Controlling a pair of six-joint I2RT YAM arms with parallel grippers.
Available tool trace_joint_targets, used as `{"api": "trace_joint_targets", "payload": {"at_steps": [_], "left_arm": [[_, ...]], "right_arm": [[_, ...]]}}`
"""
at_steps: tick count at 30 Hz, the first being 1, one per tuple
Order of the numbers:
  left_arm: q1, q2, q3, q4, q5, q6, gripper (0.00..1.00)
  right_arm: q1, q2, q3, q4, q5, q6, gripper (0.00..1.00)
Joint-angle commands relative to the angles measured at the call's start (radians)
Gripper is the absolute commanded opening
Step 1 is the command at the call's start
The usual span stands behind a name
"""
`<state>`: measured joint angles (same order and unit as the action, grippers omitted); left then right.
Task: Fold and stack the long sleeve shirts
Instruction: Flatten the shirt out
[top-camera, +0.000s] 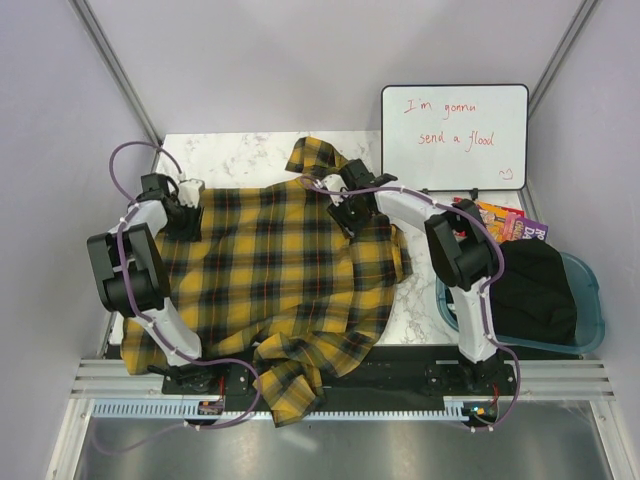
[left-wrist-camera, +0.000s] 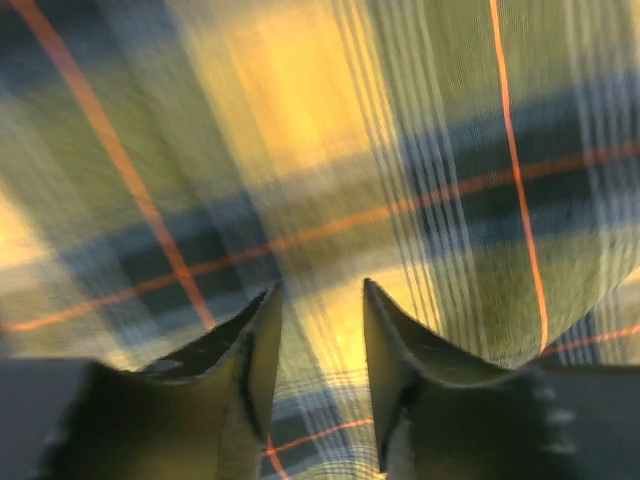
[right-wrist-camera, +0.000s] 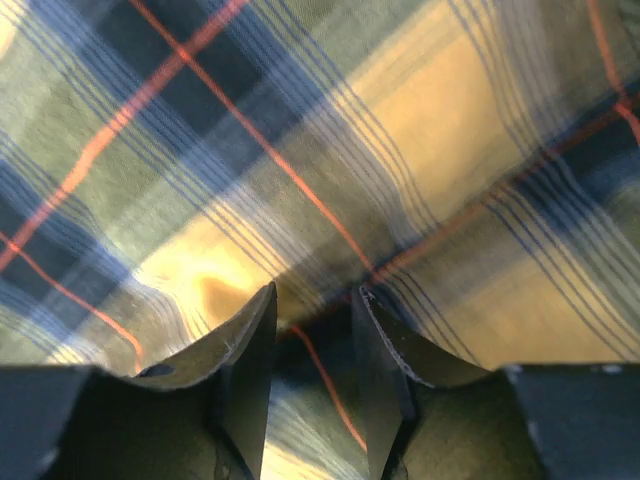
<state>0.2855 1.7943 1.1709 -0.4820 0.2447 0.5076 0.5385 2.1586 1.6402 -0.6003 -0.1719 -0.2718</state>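
A yellow-and-black plaid flannel shirt (top-camera: 280, 270) hides most of the white marble table (top-camera: 230, 155). The left fingers (left-wrist-camera: 240, 350) and right fingers (right-wrist-camera: 245, 350) sit narrowly parted on blurred cloth; I cannot tell whether they pinch it.

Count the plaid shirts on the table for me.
1. The plaid shirt lies spread across the middle of the table. Dark fabric fills the blue bin at right; whether that is another shirt cannot be told.
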Motion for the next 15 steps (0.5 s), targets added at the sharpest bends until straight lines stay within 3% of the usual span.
{"api": "trace_joint_targets", "payload": {"at_steps": [1,3,7,10,12,13,15], "left_arm": [[-0.014,-0.024,-0.086,-0.055,0.016,0.100,0.37],[-0.028,-0.061,-0.156,-0.067,0.013,0.130,0.32],[-0.043,-0.114,-0.240,-0.214,0.014,0.198,0.09],[-0.029,-0.157,-0.214,-0.335,0.068,0.267,0.04],[0.013,-0.180,-0.090,-0.368,0.170,0.270,0.15],[0.020,-0.177,-0.036,-0.371,0.194,0.263,0.30],[0.032,-0.129,0.131,-0.343,0.247,0.221,0.42]], "right_arm": [[-0.029,-0.055,-0.104,-0.081,0.035,-0.070,0.42],[-0.046,-0.100,-0.190,-0.090,0.038,-0.092,0.43],[-0.077,-0.167,-0.255,-0.131,0.034,-0.162,0.42],[-0.092,-0.198,-0.224,-0.173,0.000,-0.210,0.42],[-0.092,-0.194,-0.159,-0.203,-0.017,-0.225,0.43],[-0.092,-0.187,-0.129,-0.208,-0.021,-0.228,0.44],[-0.092,-0.177,-0.036,-0.223,-0.070,-0.227,0.45]]}}
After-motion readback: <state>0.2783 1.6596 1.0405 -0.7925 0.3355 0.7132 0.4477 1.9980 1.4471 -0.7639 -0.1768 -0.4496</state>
